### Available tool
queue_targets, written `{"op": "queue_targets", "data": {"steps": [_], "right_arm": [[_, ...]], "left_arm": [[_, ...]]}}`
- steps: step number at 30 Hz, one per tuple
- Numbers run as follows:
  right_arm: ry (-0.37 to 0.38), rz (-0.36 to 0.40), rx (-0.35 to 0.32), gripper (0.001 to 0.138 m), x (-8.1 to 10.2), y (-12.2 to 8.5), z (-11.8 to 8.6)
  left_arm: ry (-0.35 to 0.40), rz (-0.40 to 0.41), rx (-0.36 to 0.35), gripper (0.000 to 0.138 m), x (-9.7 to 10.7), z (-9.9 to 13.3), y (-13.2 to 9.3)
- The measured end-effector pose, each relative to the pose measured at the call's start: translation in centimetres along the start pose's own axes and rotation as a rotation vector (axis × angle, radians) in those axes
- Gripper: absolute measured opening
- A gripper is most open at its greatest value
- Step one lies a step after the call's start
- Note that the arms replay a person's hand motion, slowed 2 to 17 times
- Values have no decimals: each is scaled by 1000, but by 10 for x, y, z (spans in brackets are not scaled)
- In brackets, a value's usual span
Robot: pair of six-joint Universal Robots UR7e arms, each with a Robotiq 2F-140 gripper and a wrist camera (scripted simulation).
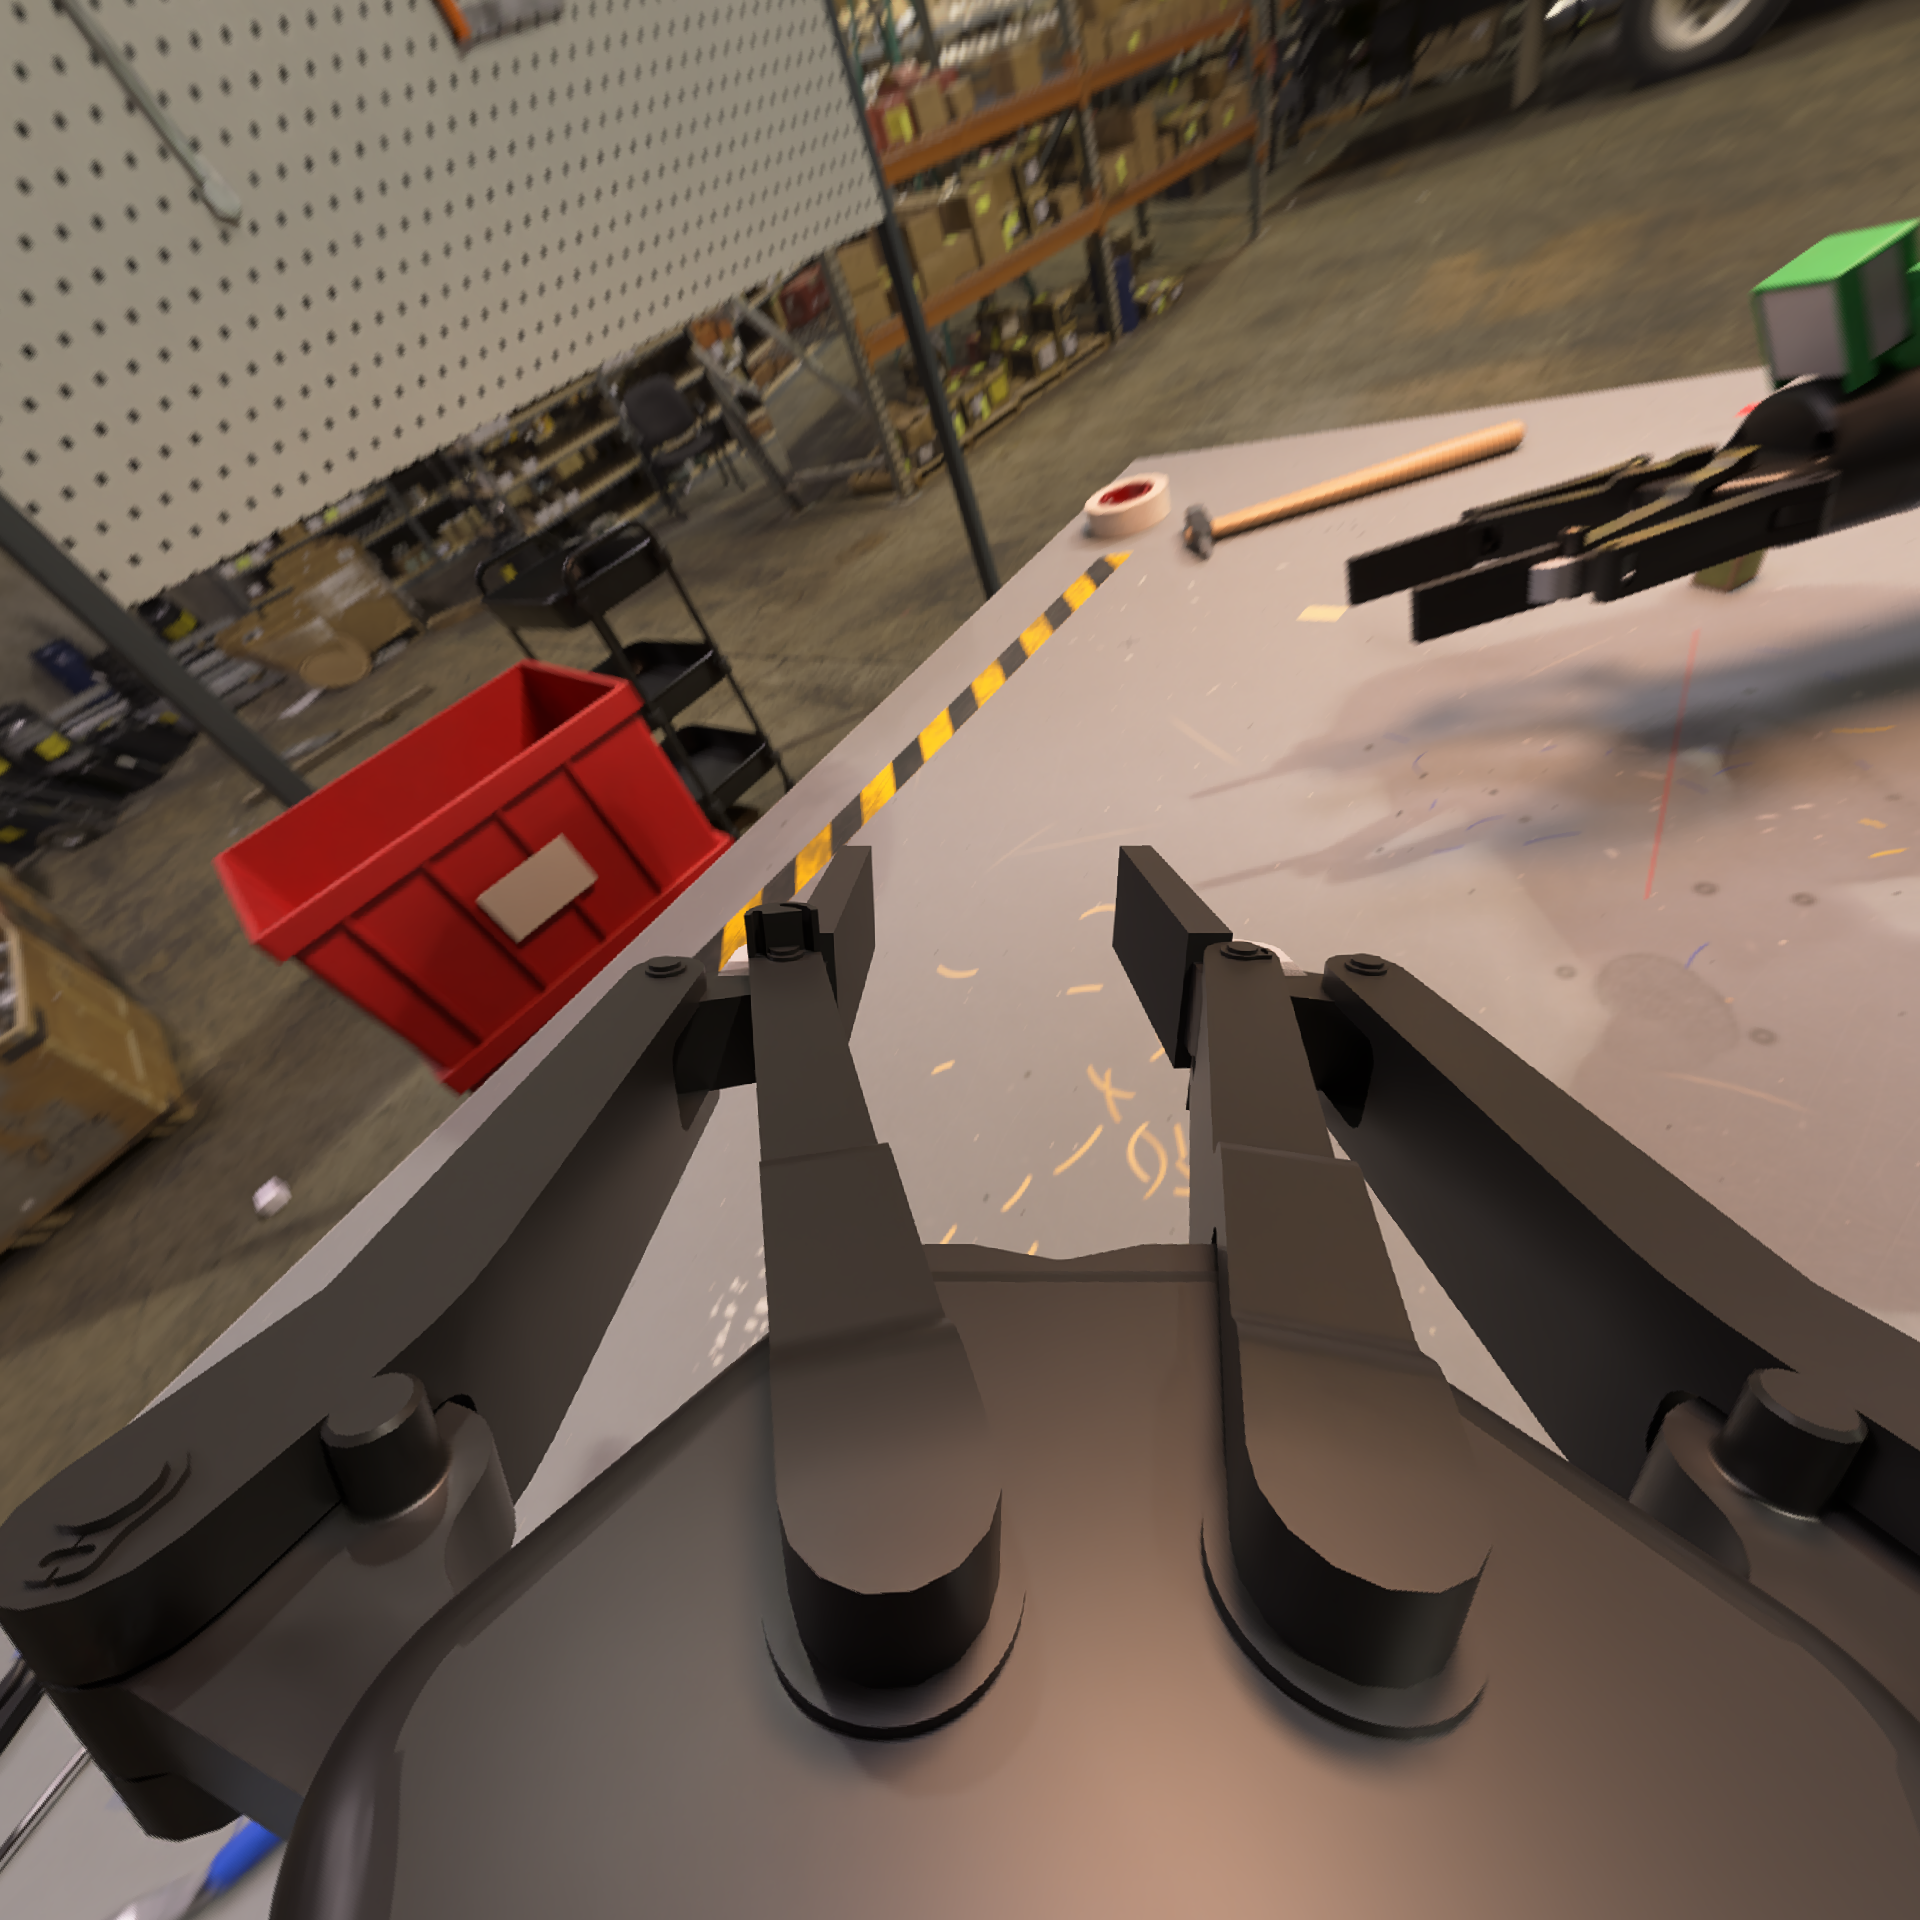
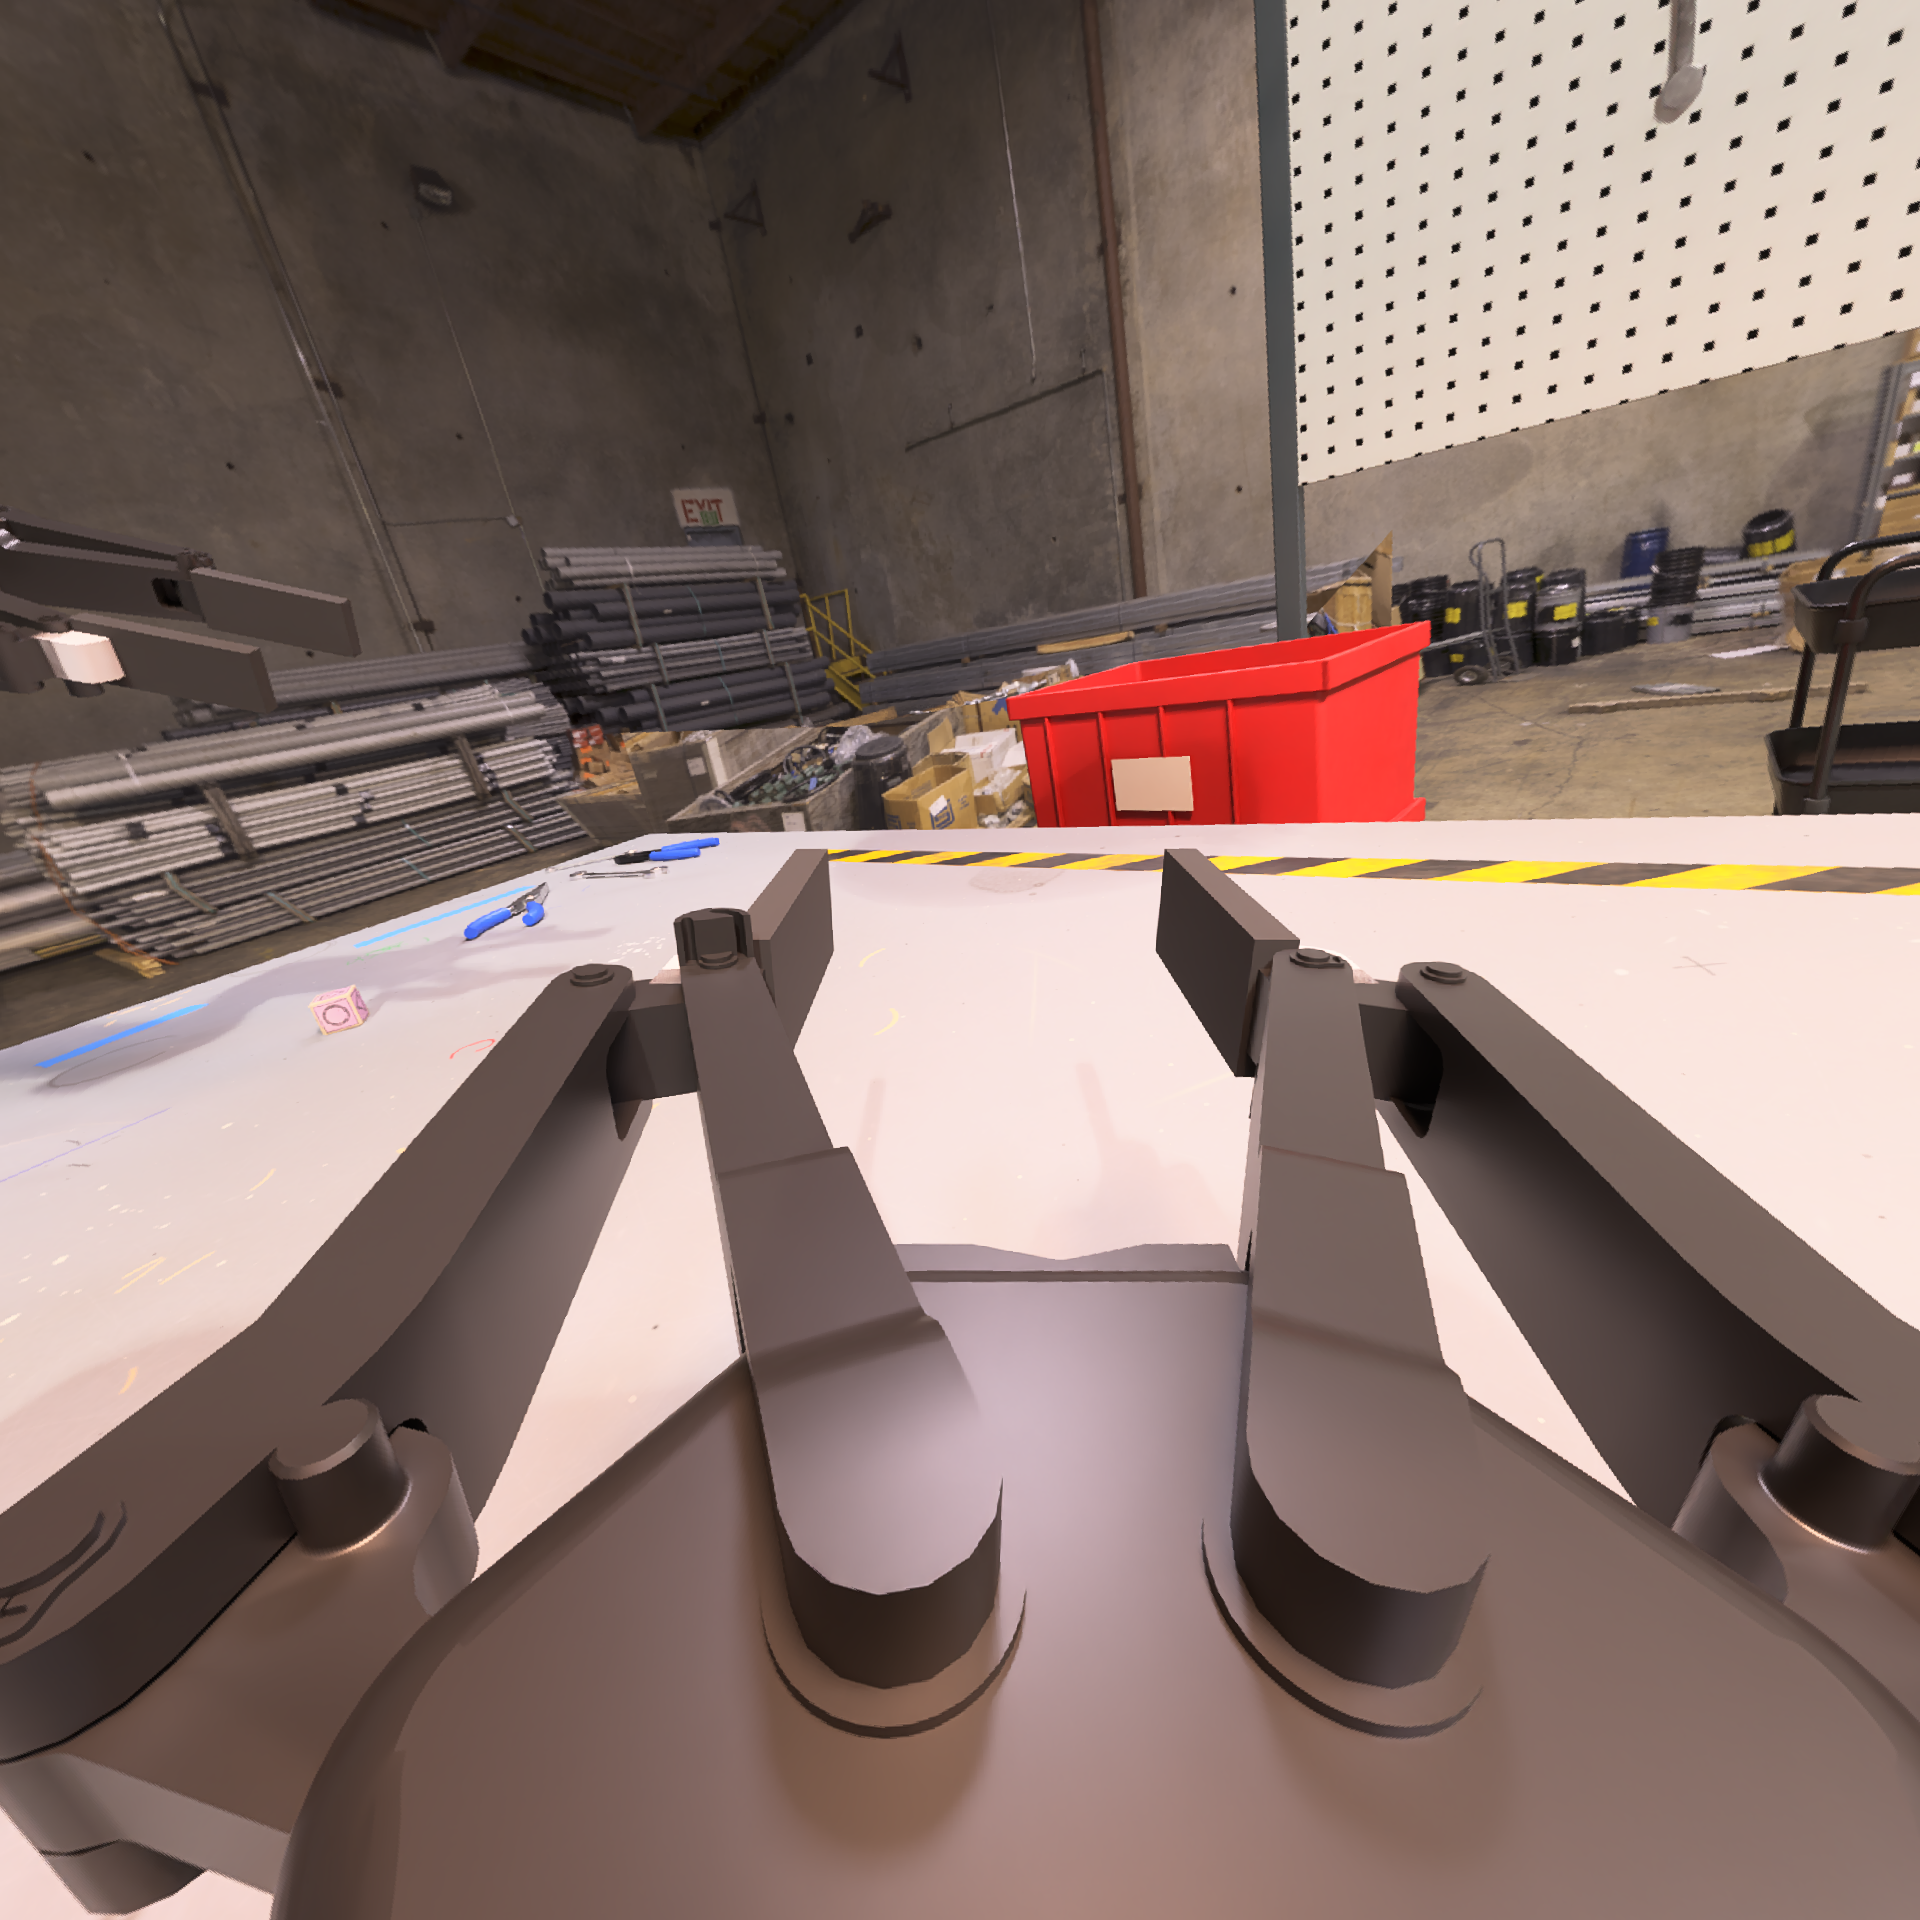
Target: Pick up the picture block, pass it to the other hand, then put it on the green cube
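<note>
Above the worn grey table (image 2: 987, 1122), both grippers are hovering with fingers spread and empty.

The left gripper (image 1: 992, 914) and the right gripper (image 2: 992, 914) are each showing flat, matte black pads parted around bare tabletop. The picture block (image 2: 339, 1009), a small pale pink cube with a ring motif, is sitting on the table to the right gripper's left, near blue-handled pliers (image 2: 506, 914). A wooden-handled hammer (image 1: 1351, 485) and tape roll (image 1: 1127, 503) are lying by the striped edge. The green cube (image 1: 1844, 301) is showing behind the right arm; its footing is hidden.
</note>
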State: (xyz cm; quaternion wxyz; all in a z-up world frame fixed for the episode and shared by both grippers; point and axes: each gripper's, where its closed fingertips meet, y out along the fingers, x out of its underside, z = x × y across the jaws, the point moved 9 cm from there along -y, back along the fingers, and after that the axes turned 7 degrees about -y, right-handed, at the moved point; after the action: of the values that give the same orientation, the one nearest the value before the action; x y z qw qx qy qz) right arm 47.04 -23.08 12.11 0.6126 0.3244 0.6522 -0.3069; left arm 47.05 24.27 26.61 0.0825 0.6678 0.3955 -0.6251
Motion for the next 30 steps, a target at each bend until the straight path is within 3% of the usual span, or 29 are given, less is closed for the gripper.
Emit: {"op": "queue_targets", "data": {"steps": [15, 30], "right_arm": [[2, -13, -28, 83, 0, 2, -4], [13, -28, -62, 83, 0, 5, -9]], "left_arm": [[-147, -398, -200, 71, 38, -64, -48], [-339, -744, -310, 75, 94, -96, -69]]}}
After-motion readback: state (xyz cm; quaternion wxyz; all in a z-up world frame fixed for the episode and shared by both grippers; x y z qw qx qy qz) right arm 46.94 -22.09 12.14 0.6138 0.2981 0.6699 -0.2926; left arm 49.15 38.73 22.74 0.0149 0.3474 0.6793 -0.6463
